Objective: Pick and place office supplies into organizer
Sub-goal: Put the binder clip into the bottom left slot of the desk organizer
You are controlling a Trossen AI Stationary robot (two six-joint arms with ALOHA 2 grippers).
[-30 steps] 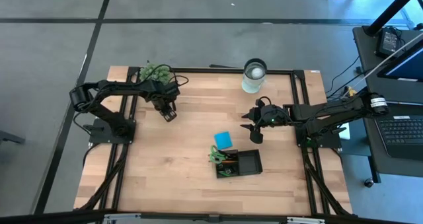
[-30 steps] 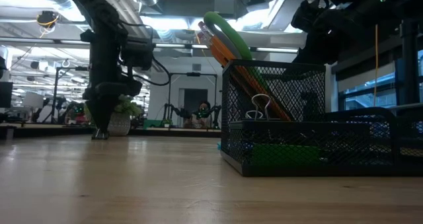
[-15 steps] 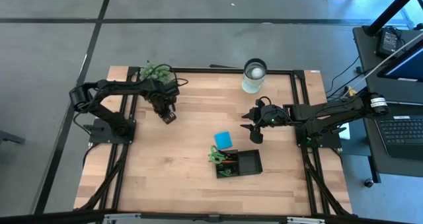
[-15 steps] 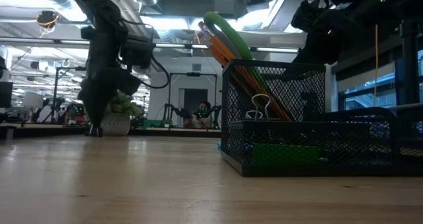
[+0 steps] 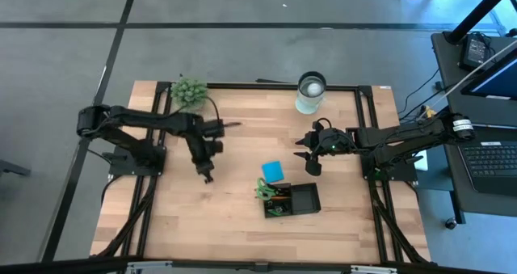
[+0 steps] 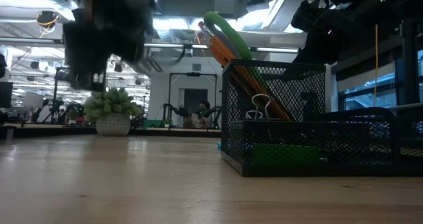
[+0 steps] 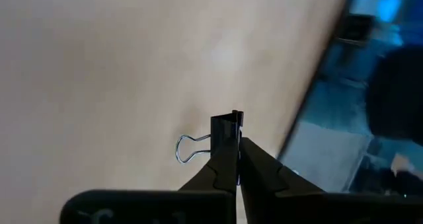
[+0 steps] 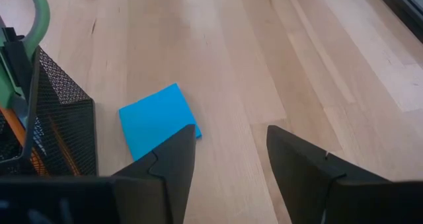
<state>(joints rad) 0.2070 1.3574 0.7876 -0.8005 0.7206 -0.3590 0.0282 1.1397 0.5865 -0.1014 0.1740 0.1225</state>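
Blue pad (image 5: 274, 171) beside organizer (image 5: 292, 200)

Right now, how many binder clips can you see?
2. One binder clip is pinched in the left claw, lifted above the table. The other hangs on the organizer mesh. More may be hidden inside it.
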